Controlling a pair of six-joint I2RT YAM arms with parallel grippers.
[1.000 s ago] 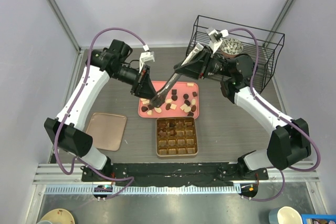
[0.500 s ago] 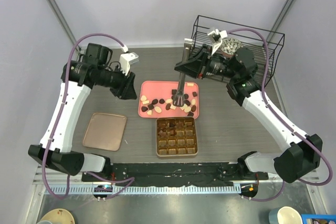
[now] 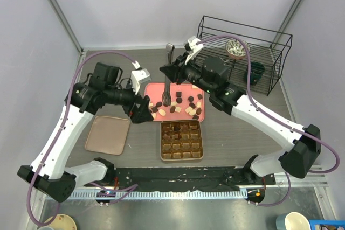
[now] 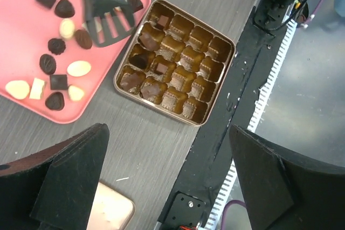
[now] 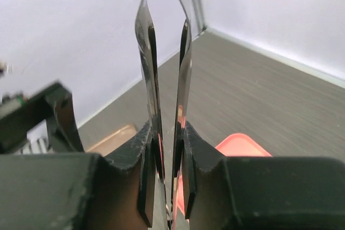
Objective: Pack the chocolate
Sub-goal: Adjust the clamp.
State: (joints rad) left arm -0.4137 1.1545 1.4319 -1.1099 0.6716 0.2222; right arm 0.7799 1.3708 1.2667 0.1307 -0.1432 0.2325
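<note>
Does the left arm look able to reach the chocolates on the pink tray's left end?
Probably yes: its open end effector hovers beside those chocolates, and the right arm's tongs sit further along.

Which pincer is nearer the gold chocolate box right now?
Left. The left pincer hovers open beside the box's far-left corner; the right pincer sits beyond the pink tray, gripping tongs.

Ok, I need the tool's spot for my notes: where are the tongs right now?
Top view, centre: the tongs are held in the right gripper, black tips down over the middle of the pink tray, among the chocolates, just beyond the gridded box.
</note>
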